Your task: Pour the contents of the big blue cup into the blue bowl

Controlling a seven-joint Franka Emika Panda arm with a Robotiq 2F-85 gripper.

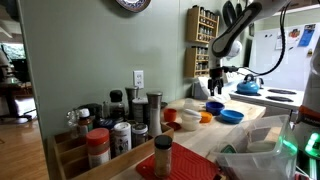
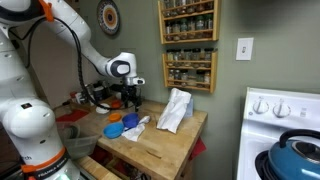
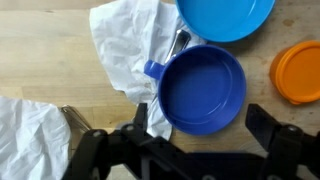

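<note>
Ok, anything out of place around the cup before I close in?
A crumpled white cloth lies bunched against the big blue cup, on its left in the wrist view; it might snag in a grasp. Nothing looks spilled or tipped.

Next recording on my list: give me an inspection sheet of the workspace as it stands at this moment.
Surface: wooden butcher-block counter, partly covered.
Job's things: dark blue plastic cup upright under the pincer; wide bright blue plastic bowl next to it; the cup's contents cannot be told.
Clutter: crumpled white cloth reaching the cup; round orange vessel; spice jars.
Grippers: pincer open, holding nothing.
Cables: thin dark cable, likely, looping beside the arm.
Surroundings: wall-mounted spice rack; light blue kettle on white stove.
</note>
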